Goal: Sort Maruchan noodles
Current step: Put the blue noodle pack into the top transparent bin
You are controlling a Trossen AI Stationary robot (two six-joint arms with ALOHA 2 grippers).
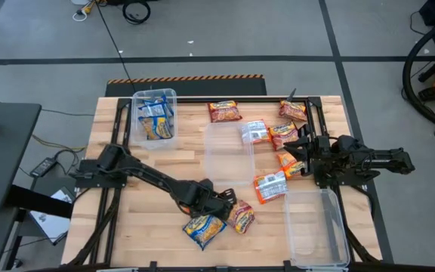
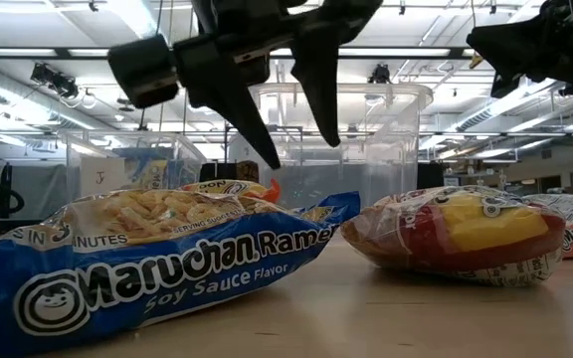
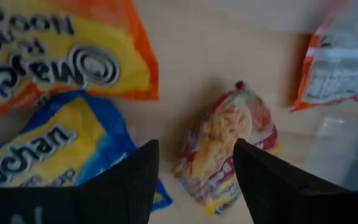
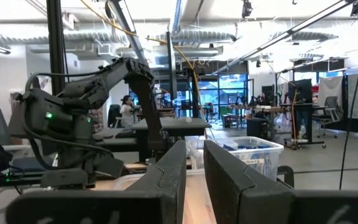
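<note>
The left claw [image 1: 231,201] hung low over the near middle of the table [image 1: 165,159], its fingers [image 3: 132,180] spread apart and holding nothing. Just ahead of it, between the lines of the two fingers, lay a red-and-yellow noodle packet [image 3: 229,146], flat on the wood and not touched by either finger. Close beside the claw, toward the table's near edge, lay a blue-and-yellow packet [image 1: 204,229]; in the level view its side read soy sauce flavour [image 2: 157,264], and the red packet [image 2: 456,237] sat next to it with the open claw [image 2: 282,94] hanging above the gap between them. An orange packet [image 3: 61,53] also lay next to the blue one in the wrist view.

The right claw [image 1: 305,151] was held level above the right side of the table, its fingers [image 4: 166,177] nearly together with a narrow gap and nothing in them. Several orange and red packets [image 1: 272,185] lay scattered around and under it. A clear bin [image 1: 155,117] at the far left held blue packets; two other clear bins [image 1: 229,155] [image 1: 316,227] stood near the middle and at the near right.
</note>
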